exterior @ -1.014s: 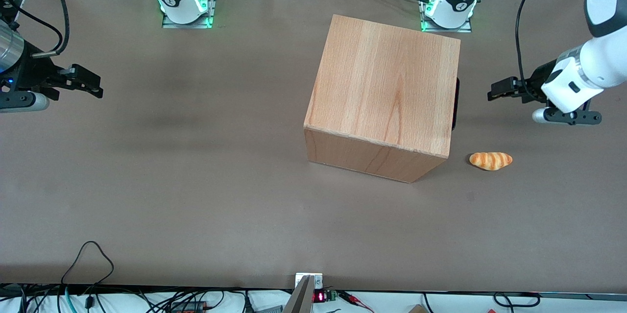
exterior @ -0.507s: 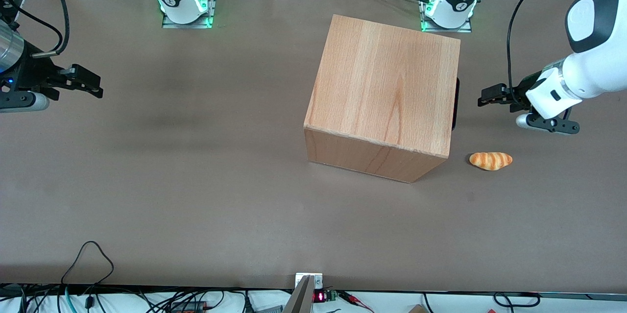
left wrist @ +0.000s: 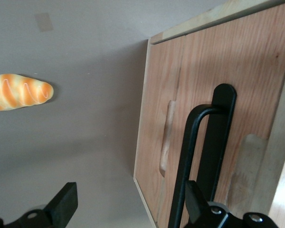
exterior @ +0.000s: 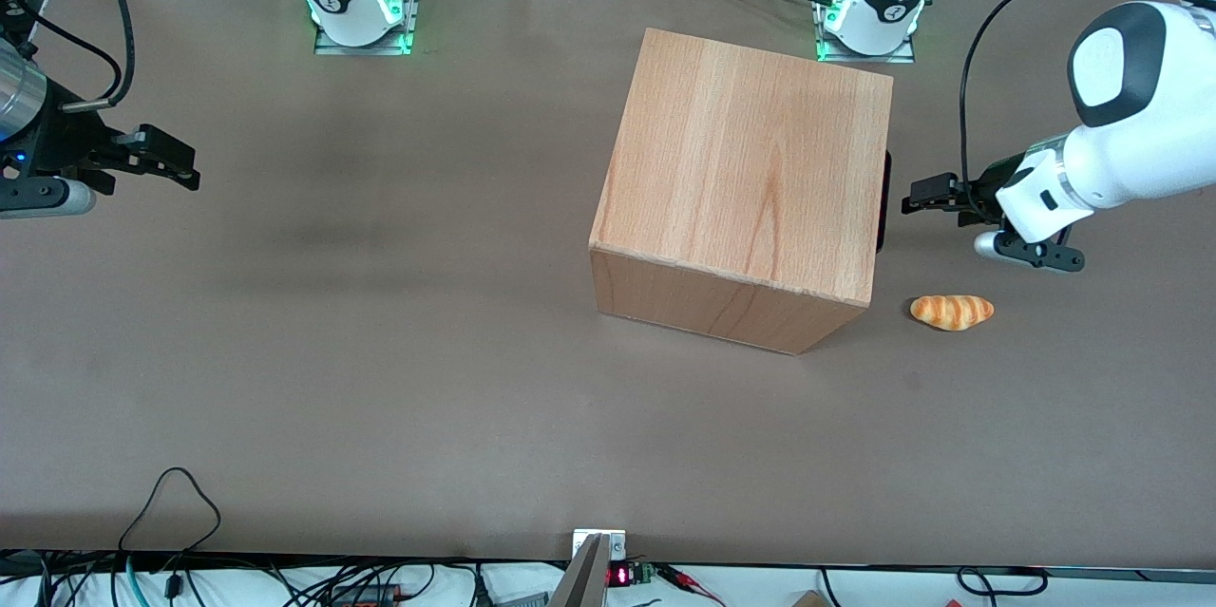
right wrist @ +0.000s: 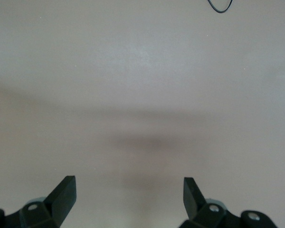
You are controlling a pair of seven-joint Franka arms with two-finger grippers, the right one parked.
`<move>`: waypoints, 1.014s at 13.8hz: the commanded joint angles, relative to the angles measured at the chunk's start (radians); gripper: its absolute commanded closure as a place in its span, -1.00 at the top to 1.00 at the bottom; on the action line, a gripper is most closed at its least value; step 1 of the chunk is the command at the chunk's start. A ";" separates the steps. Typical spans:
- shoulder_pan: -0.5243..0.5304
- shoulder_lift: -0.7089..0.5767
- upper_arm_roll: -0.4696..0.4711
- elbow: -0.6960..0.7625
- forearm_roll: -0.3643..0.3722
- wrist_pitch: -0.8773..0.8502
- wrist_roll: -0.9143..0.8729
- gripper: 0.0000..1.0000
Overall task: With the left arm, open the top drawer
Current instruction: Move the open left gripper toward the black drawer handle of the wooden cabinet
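Nearest us lies the bread roll point(exterior: 952, 312) on the counter point(exterior: 380, 350). Farther back, our left arm's hand point(exterior: 914, 205), fingers apart and empty, points straight at the top drawer point(left wrist: 204, 109), whose black handle point(exterior: 885, 201) runs crosswise just ahead.

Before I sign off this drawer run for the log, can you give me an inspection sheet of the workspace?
Surface: brown table, bare around the cabinet.
Job's things: wooden cabinet; top drawer shut, black handle untouched.
Clutter: bread roll on the table, nearer the front camera than the pincer.
Grippers: left arm holds its pincer open, in front of the handle, not touching.
Cables: black cable on the left arm; loose loop at the table edge.
Surroundings: other robot arms and equipment at the table's edges.
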 commanded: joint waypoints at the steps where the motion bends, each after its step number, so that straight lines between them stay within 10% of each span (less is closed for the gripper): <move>1: -0.001 -0.001 -0.004 -0.007 -0.030 0.012 0.030 1.00; 14: -0.003 0.022 -0.027 -0.037 -0.074 0.049 0.030 1.00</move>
